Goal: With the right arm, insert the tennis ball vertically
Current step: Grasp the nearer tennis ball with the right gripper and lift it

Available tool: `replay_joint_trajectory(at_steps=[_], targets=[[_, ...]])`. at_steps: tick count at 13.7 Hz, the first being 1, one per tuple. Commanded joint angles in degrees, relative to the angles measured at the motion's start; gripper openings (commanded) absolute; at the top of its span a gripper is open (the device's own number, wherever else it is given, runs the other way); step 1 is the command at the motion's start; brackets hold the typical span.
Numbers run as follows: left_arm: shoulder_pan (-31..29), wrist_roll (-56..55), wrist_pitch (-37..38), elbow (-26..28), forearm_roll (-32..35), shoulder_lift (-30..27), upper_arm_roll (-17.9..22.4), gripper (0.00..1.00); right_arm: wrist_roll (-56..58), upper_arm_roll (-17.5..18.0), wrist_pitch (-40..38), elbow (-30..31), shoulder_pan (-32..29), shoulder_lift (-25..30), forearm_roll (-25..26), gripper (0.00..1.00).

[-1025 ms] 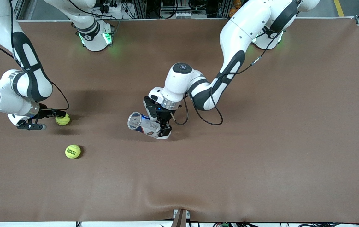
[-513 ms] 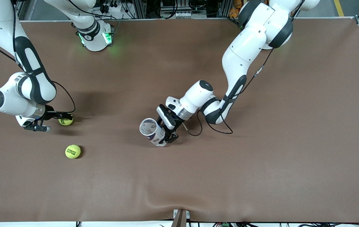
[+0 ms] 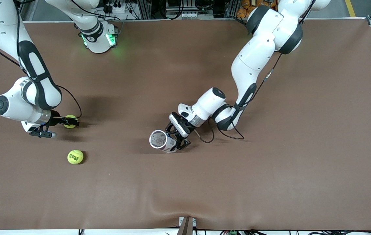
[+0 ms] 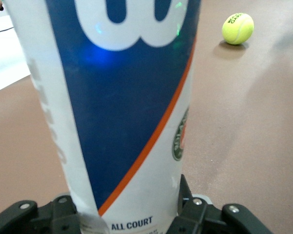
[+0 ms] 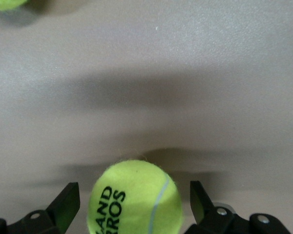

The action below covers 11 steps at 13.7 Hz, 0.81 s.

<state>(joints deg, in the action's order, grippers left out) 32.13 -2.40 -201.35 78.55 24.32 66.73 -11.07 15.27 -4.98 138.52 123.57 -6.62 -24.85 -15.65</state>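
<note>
The brown table [image 3: 270,169] lay bare over most of its surface, and nothing blocked the strip along the edge nearest the front camera.

The landmark was the ball can [image 3: 160,141], tilted steeply near the table's middle with its open mouth slanting sideways. The left gripper [image 3: 178,138] bracketed it low on the side toward the left arm's end, and the left arm [image 3: 247,75] slanted overhead from there to its base.

Toward the right arm's end, well apart from the can, the right gripper [image 3: 56,128] straddled a tennis ball [image 3: 70,121], its fingers spread on either side. A second tennis ball [image 3: 75,157] lay nearer the front camera.
</note>
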Motion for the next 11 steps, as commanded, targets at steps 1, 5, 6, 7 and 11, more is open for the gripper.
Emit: replay_joint_trajectory(at_steps=[1,5,6,7,11], targets=[[-0.4,-0.4,-1.0,0.4,-0.8,0.5,-0.3,0.69,0.5,-0.2,-0.1,-0.3,0.2,-0.9,-1.1,1.0],[-0.5,-0.5,-1.4,0.6,-0.7,0.4,-0.3,0.78,0.5,-0.2,0.1,-0.2,0.3,-1.3,-1.1,1.0],[-0.5,-0.5,-1.4,0.6,-0.7,0.2,-0.3,0.86,0.7,-0.2,-0.3,-0.1,0.3,-1.3,-1.1,0.91],[-0.6,-0.4,-1.4,0.6,-0.4,0.2,-0.3,0.88,0.7,-0.2,-0.4,-0.1,0.3,-1.3,-1.1,0.55],[-0.6,-0.4,-1.5,0.7,-0.2,-0.1,-0.3,0.89,1.3,-0.3,-5.0,-1.7,0.1,2.2,-1.0,0.27]])
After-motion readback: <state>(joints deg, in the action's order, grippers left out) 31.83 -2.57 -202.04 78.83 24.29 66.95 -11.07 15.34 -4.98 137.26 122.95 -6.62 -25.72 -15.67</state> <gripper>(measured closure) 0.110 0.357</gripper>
